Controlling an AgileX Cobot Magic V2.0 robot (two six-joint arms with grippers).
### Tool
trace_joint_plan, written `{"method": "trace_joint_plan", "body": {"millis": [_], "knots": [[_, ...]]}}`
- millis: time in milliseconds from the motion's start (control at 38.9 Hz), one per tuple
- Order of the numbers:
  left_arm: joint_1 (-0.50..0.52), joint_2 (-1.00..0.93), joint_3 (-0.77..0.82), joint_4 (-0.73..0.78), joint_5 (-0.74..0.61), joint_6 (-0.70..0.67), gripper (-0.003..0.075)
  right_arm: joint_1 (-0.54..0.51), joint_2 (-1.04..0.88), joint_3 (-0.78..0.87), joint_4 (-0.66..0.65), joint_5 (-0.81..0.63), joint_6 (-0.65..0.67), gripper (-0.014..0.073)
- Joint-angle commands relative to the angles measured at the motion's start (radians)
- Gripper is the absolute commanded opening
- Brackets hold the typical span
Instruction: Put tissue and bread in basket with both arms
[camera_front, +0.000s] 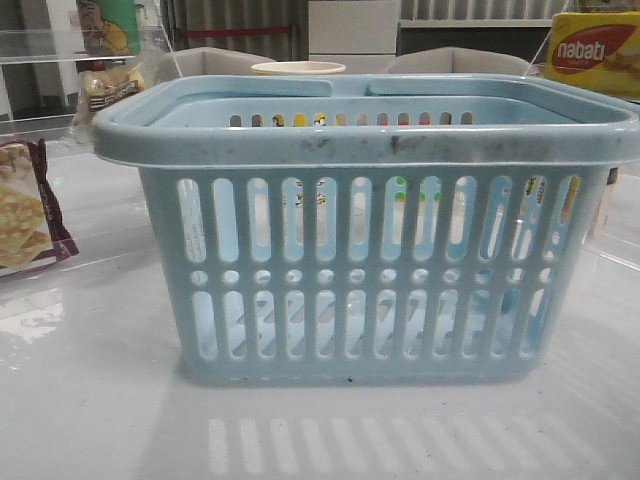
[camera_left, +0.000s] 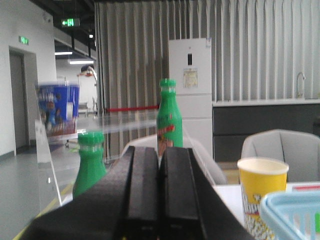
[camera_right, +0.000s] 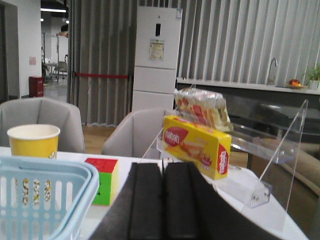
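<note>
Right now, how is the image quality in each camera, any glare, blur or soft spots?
Front view: the glossy table mirrors the basket slots and shows bright glare patches at left. Left wrist view: the blue carton is smeared and the left gripper fingers are soft, very near the lens. Right wrist view: the yellow box is fairly sharp; the right gripper is dark and blurred.
</note>
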Motion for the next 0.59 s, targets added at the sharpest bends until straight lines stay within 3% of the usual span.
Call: {"method": "trace_joint_plan", "body": {"millis": [0,205,565], "knots": [[0.001,0.092,-0.140,-0.012,0.022,-0.009,0.0091,-0.004,0.073,-0.138,-0.003,0.010,-0.004,0.0056],[0.001,0.332,-0.378,-0.012,0.326,-0.009,0.0091,-0.004,0.311,-0.358,-0.003,0.316,-0.004,0.0056],[0.001,0.601,-0.386,-0.012,0.519,-0.009,0.0091,-0.004,0.594,-0.337,-0.003,0.510,-0.004,0.0056]]}}
